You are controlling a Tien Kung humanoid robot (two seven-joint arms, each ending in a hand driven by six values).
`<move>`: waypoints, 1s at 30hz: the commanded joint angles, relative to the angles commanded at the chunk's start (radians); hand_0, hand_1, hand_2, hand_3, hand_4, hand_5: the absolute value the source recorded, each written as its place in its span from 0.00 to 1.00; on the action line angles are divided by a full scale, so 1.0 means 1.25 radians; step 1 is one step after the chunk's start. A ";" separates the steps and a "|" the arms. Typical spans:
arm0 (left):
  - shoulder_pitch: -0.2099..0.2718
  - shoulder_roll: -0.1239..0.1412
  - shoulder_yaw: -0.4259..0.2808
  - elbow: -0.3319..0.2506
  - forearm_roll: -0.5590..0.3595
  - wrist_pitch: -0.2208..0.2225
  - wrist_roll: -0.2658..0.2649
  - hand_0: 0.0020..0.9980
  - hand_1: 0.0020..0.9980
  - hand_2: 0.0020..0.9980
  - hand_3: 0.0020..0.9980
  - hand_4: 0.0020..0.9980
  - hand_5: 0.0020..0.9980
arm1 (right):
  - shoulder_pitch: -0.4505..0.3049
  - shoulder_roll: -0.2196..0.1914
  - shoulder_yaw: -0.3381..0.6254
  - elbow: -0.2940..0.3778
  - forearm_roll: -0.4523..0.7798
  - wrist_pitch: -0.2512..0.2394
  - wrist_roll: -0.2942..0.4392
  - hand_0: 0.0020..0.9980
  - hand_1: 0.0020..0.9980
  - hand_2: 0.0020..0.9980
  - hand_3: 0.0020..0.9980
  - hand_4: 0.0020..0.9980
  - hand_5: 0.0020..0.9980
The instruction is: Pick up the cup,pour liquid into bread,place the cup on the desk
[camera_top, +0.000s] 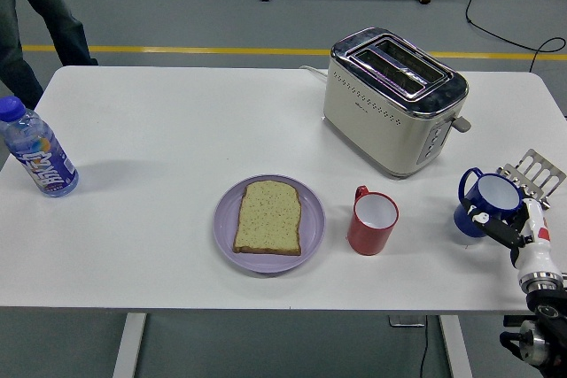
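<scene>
Right robot hand (507,232) grips the blue enamel cup (483,202) at the white table's (177,130) right edge — fingers closed on it, well apart from the bread slice (268,216) on the lilac plate (226,232), beyond the red mug (372,221).

I can read no text with certainty. The bottle (37,158) at the far left carries a white-lettered label, too blurred to read. The toaster (394,99) front bears small illegible print.

Toaster (396,99), water bottle (36,150), toast rack (532,174).
</scene>
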 joint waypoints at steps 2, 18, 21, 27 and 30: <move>0.000 0.000 0.002 0.000 -0.002 0.000 -0.001 0.69 0.76 0.77 0.61 0.40 1.00 | -0.004 -0.003 0.009 0.006 -0.011 0.006 -0.004 0.51 0.44 0.53 0.57 0.71 0.00; -0.003 0.001 0.009 0.000 -0.012 -0.002 -0.004 0.69 0.76 0.77 0.61 0.40 1.00 | -0.019 -0.033 0.074 0.084 -0.065 0.042 -0.055 0.50 0.43 0.52 0.51 0.71 0.00; -0.003 0.001 0.011 0.000 -0.015 -0.003 -0.005 0.69 0.76 0.77 0.61 0.40 1.00 | -0.027 -0.035 0.090 0.102 -0.101 0.067 -0.101 0.50 0.43 0.52 0.51 0.71 0.00; -0.003 0.001 0.011 0.000 -0.014 -0.003 -0.004 0.69 0.76 0.77 0.61 0.40 1.00 | -0.037 -0.043 0.100 0.130 -0.151 0.087 -0.146 0.49 0.42 0.52 0.51 0.72 0.00; -0.003 0.001 0.010 0.000 -0.014 -0.003 -0.004 0.69 0.76 0.77 0.61 0.40 1.00 | -0.041 -0.046 0.102 0.152 -0.168 0.093 -0.166 0.49 0.42 0.52 0.50 0.72 0.00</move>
